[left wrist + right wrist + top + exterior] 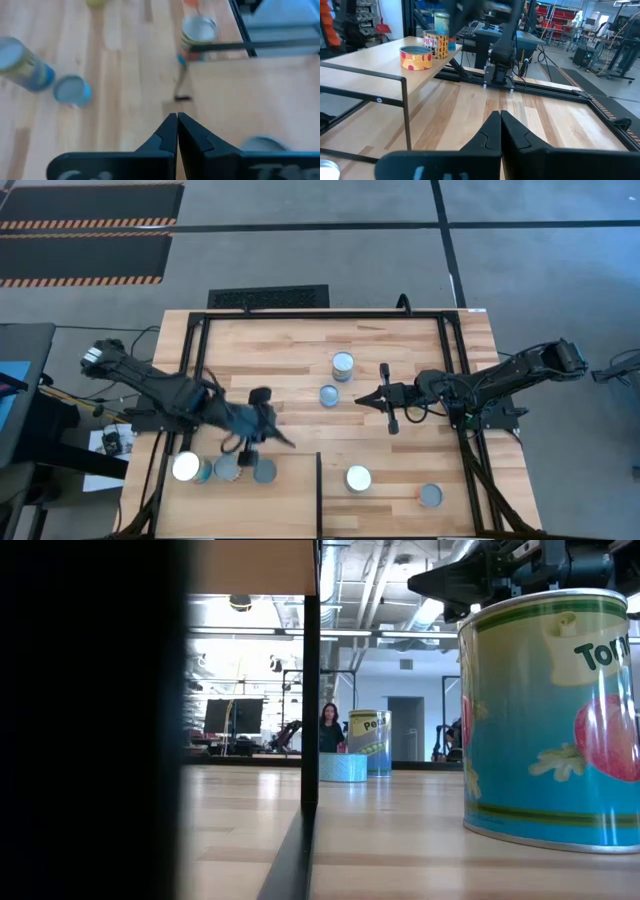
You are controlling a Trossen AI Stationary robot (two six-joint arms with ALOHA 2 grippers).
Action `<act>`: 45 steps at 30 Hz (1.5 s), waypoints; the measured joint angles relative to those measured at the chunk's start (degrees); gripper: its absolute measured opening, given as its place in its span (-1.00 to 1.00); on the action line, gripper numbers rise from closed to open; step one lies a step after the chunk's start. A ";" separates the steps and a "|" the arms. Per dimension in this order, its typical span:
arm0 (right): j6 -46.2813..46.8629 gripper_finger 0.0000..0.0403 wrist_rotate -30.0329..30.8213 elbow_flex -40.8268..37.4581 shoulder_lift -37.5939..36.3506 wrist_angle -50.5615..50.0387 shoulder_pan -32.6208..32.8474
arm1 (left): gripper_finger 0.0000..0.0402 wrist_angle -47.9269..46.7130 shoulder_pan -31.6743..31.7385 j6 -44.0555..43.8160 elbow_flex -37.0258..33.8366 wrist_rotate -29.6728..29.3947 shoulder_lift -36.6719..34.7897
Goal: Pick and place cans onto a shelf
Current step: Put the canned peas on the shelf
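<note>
The shelf (290, 500) is a pale panel on a black frame at the table's near left; it also shows in the right wrist view (360, 70). Three cans (226, 469) stand in a row on its far part. Two cans (343, 365) (329, 395) stand at mid-table, and two more (358, 478) (431, 495) at the near right. My left gripper (280, 435) (177, 122) is shut and empty, above the shelf's far edge. My right gripper (360, 400) (499, 120) is shut and empty, right of the mid-table cans, pointing left.
The black frame rails (455, 380) run along the table's sides and far edge. The shelf's dark leg (310, 690) stands at mid-table near the front. A tomato-labelled can (550, 720) stands close to the low camera. A person (328, 727) shows far behind the table.
</note>
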 joint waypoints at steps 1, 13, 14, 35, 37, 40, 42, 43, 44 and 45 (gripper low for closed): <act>0.23 -0.95 0.06 0.00 -0.01 -0.01 0.11 | -1.00 3.40 1.54 1.70 -3.18 0.80 -2.02; 0.96 -0.95 10.16 2.94 0.01 -8.87 -2.14 | -1.00 36.18 19.16 18.14 -32.67 6.33 -20.67; 1.46 -0.95 10.22 4.49 0.01 -12.15 -3.20 | -1.00 39.21 20.62 18.57 -34.97 7.65 -21.53; -9.70 -0.14 5.66 31.63 24.21 -52.45 -18.80 | -1.00 56.30 31.60 18.88 -52.80 13.91 -31.14; -11.36 -0.11 5.83 34.24 26.72 -55.36 -18.87 | -1.00 55.39 31.60 19.06 -52.80 13.91 -31.14; -11.87 -0.15 6.03 37.32 30.17 -57.80 -19.27 | -1.00 54.38 31.59 19.10 -52.80 13.91 -31.14; -12.13 -0.23 6.12 38.82 31.79 -58.96 -19.38 | -1.00 53.91 31.56 19.31 -52.80 13.96 -31.13; -12.32 -0.30 6.37 39.61 32.74 -59.42 -19.39 | -1.00 53.82 31.55 19.44 -52.80 13.97 -31.13; -12.51 -0.37 6.90 40.45 33.50 -59.70 -19.37 | -1.00 53.83 31.55 19.49 -52.80 13.96 -31.14; -12.50 -0.45 7.03 41.12 34.03 -60.14 -19.37 | -1.00 53.75 31.54 19.61 -52.80 13.97 -31.14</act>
